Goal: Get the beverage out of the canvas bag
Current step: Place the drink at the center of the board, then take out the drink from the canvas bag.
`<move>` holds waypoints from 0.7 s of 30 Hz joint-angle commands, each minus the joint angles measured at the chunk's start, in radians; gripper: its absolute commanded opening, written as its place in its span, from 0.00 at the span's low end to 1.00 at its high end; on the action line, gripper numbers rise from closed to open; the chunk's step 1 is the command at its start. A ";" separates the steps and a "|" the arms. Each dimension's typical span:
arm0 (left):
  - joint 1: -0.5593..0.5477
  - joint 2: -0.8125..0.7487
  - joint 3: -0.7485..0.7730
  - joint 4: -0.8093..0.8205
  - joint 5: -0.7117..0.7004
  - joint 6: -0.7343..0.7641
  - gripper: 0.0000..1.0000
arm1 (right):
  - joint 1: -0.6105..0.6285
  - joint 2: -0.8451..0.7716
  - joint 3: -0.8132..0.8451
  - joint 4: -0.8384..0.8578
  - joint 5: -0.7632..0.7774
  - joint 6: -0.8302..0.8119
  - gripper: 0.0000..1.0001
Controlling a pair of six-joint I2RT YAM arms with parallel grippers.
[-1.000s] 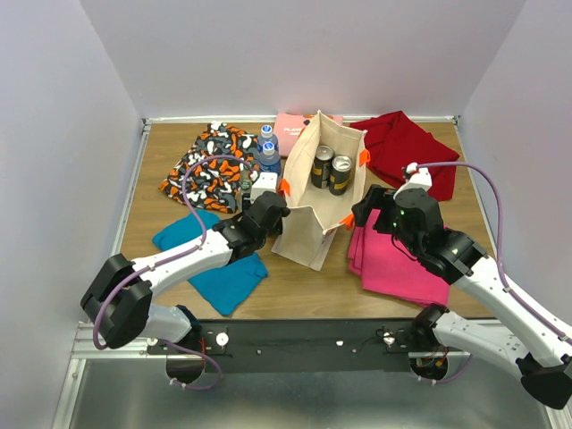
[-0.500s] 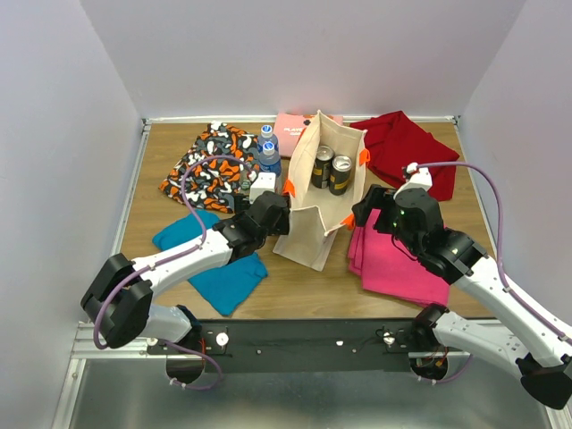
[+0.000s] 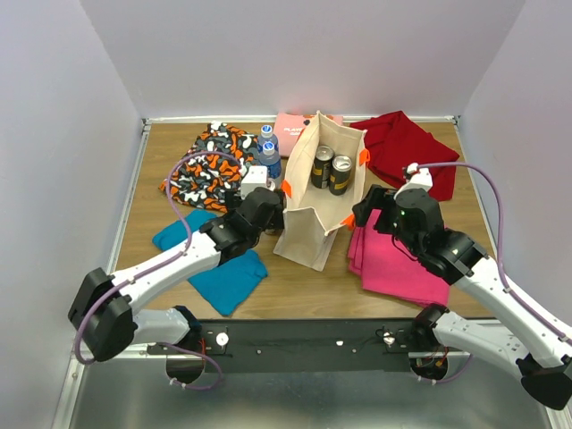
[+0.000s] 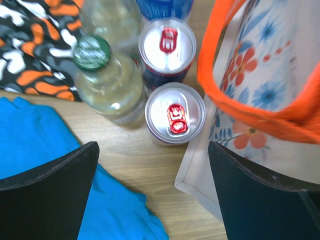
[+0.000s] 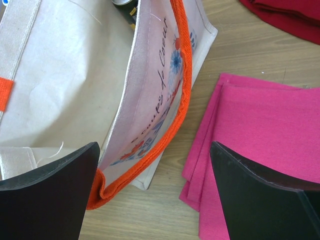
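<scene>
The canvas bag (image 3: 311, 201) stands upright mid-table with orange handles, and two dark beverage cans (image 3: 331, 170) stand inside it. My left gripper (image 3: 262, 204) hangs open at the bag's left side. In the left wrist view my left gripper (image 4: 152, 195) holds nothing; below it a silver-topped can (image 4: 175, 112) with a red tab stands on the wood beside the bag's corner (image 4: 200, 175). My right gripper (image 3: 365, 207) is at the bag's right side. Seen from the right wrist, my right gripper (image 5: 155, 195) is open, and the orange handle (image 5: 167, 135) lies between its fingers, close to the left one.
Beside the near can stand a second can (image 4: 166, 44) and a green-capped bottle (image 4: 107, 82). Blue bottles (image 3: 266, 152) and a patterned cloth (image 3: 210, 165) lie far left, a blue cloth (image 3: 219, 268) near left. A pink cloth (image 5: 260, 150) and a red cloth (image 3: 407, 147) lie right.
My left gripper has opened wide and drawn slightly up and away from the bag's left corner. The right arm and the bag have barely moved.
</scene>
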 commanded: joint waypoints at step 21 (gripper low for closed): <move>0.001 0.127 0.693 -0.130 0.279 0.373 0.99 | -0.001 -0.132 0.075 -0.113 0.076 0.014 1.00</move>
